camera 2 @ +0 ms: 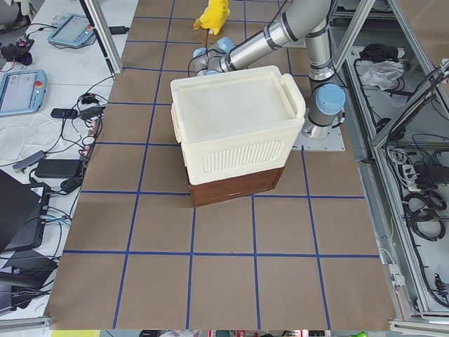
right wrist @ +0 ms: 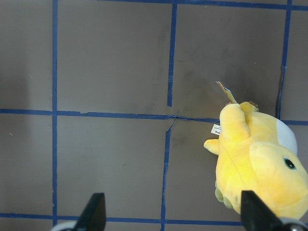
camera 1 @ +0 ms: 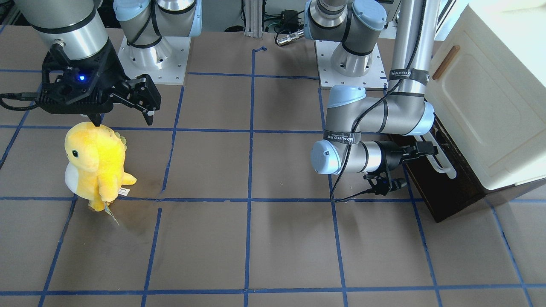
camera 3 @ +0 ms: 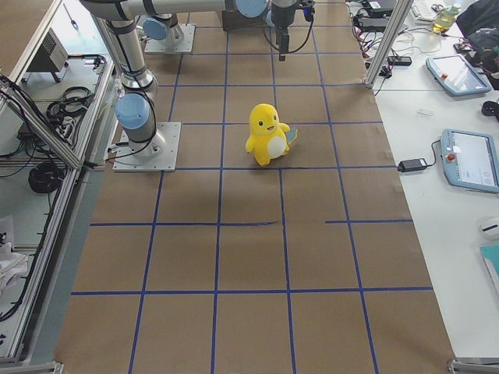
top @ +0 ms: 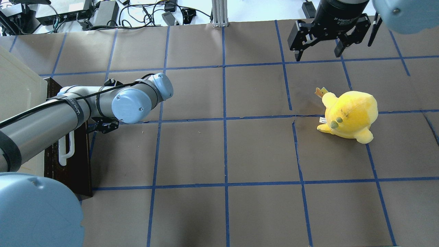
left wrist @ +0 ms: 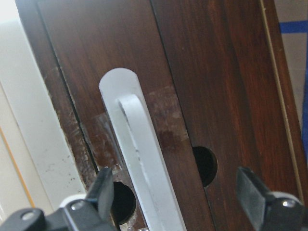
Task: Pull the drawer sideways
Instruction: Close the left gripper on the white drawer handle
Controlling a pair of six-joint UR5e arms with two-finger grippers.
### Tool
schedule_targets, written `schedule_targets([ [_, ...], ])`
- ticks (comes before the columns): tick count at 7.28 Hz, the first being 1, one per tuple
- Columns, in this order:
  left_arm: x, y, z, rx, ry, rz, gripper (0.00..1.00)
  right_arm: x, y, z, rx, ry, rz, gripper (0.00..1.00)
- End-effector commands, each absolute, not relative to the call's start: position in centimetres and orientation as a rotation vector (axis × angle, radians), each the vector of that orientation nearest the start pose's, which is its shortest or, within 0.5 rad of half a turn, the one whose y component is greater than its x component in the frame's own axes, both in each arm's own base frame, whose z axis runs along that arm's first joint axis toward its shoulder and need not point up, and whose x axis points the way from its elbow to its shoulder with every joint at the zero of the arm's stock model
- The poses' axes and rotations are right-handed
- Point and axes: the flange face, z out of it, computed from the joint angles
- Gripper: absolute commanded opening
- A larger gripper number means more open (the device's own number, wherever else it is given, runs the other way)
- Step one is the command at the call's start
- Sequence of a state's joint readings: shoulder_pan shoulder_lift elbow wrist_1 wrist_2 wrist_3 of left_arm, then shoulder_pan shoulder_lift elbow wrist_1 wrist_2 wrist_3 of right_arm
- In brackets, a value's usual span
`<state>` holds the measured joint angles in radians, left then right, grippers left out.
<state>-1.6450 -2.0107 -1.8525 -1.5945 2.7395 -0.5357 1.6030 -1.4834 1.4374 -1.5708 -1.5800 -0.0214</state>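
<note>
The drawer's dark brown wooden front (camera 1: 448,192) sits low under the cream cabinet (camera 1: 490,94), with its long white bar handle (camera 1: 445,167). Its pale inside does not show. In the left wrist view the handle (left wrist: 132,130) runs across the front (left wrist: 202,72) between the two spread fingers of my left gripper (left wrist: 177,197). The left gripper (camera 1: 428,151) is open around the handle's end. From overhead the left arm hides the gripper; the handle (top: 65,151) shows below it. My right gripper (top: 319,53) is open and empty, raised far away.
A yellow plush toy (camera 1: 96,164) stands on the brown paper table below the right gripper (camera 1: 123,115); it also shows in the right wrist view (right wrist: 260,163). The cabinet door carries a small brown handle (camera 1: 445,62). Blue tape lines grid the table.
</note>
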Motion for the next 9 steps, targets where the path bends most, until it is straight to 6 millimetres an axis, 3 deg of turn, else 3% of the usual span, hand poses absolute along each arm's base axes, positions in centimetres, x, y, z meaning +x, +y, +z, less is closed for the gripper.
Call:
schedule_targets([
  [1, -7.27, -51.67, 19.53, 0.035, 1.873, 0.335, 0.86, 14.95, -52.85, 50.90, -0.084, 3.149, -0.073, 1.00],
  [3, -7.09, -51.36, 19.24, 0.036, 1.870, 0.346, 0.79, 14.95, -52.85, 50.90, -0.084, 3.149, -0.073, 1.00],
  [4, -7.09, -51.43, 19.30, 0.032, 1.870, 0.342, 0.70, 14.95, -52.85, 50.90, -0.087, 3.149, -0.073, 1.00],
  [5, -7.02, -51.49, 19.43, 0.029, 1.871, 0.340, 0.53, 14.95, -52.85, 50.90, -0.084, 3.149, -0.073, 1.00],
  [9, -7.12, -51.73, 19.82, 0.018, 1.876, 0.325, 0.51, 14.95, -52.85, 50.90, -0.084, 3.149, -0.073, 1.00],
])
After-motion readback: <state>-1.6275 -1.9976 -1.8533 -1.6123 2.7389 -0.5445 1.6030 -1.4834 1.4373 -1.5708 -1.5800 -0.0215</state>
